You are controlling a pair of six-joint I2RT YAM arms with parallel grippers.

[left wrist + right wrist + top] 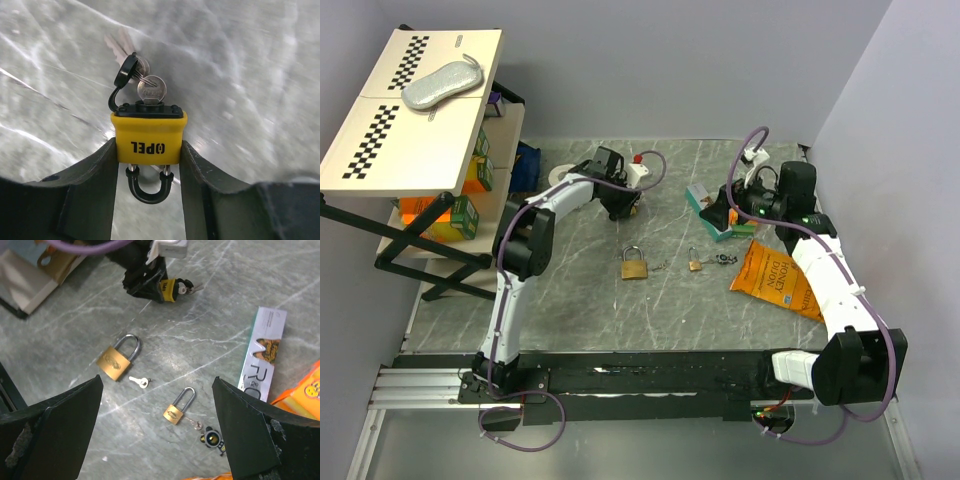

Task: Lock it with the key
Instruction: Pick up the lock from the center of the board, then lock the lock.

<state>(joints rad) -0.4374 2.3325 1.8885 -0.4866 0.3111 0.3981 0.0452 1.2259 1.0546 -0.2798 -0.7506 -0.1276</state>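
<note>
My left gripper [147, 165] is shut on a yellow padlock [148, 135] with a black shackle; a silver key [151, 91] sits in its keyhole, with a black cap flipped open and a second key hanging behind. In the top view the left gripper [620, 205] is at the back middle of the table. A large brass padlock [634, 264] lies mid-table with a small key [137, 381] beside it. A small brass padlock [694, 262] lies to its right with keys and a black fob [212, 439]. My right gripper [728, 213] is open and empty, held above them.
An orange snack bag [775, 280] lies at the right. A teal and white box [705, 210] lies near the right gripper. A folding shelf [415, 110] with a silver pouch and cartons stands at the back left.
</note>
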